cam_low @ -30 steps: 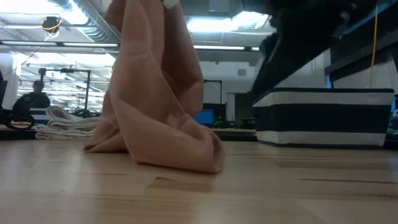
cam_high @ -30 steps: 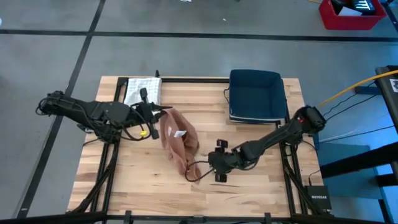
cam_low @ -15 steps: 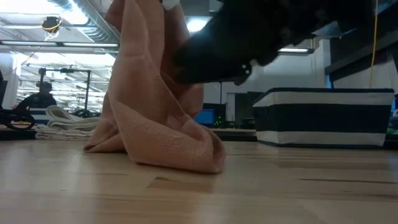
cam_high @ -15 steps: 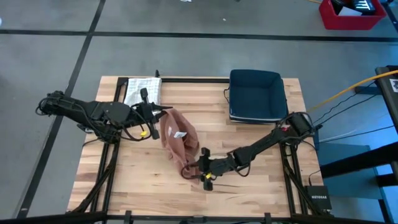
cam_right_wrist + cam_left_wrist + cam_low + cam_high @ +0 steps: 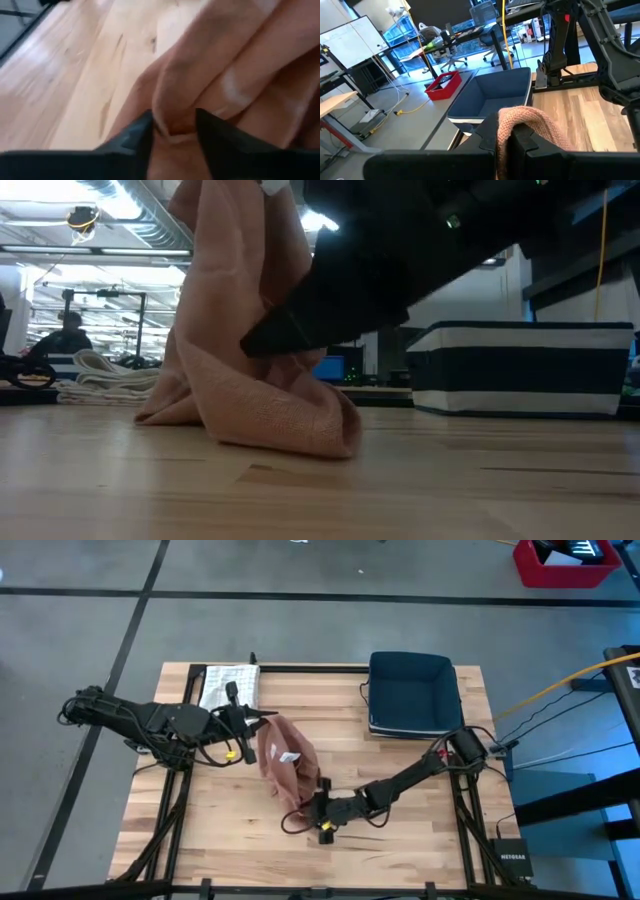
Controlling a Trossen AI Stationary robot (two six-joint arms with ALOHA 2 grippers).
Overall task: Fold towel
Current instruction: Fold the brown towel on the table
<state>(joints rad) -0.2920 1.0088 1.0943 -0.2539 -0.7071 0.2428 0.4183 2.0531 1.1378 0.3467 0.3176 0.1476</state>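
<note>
The salmon-pink terry towel (image 5: pixel 286 766) is held aloft, pinched by the left gripper (image 5: pixel 256 724). A lower fold is straddled by the right gripper (image 5: pixel 172 131), still spread. Closing, then spreading flat on the wooden worktop (image 5: pixel 420 825), is judged next.

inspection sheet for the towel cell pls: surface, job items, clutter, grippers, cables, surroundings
Surface: wooden table, bare planks around the work.
Job's things: brown towel, bunched, one end held up, the other resting on the table.
Clutter: dark blue bin at the far side; folded white cloth at the far left corner.
Grippers: left gripper shut on the towel's raised end; right gripper at the towel's near end, a fold of cloth between its fingers.
Cables: yellow cable off the table's right side.
Surroundings: grey floor, red crate; a person seated in the background.
</note>
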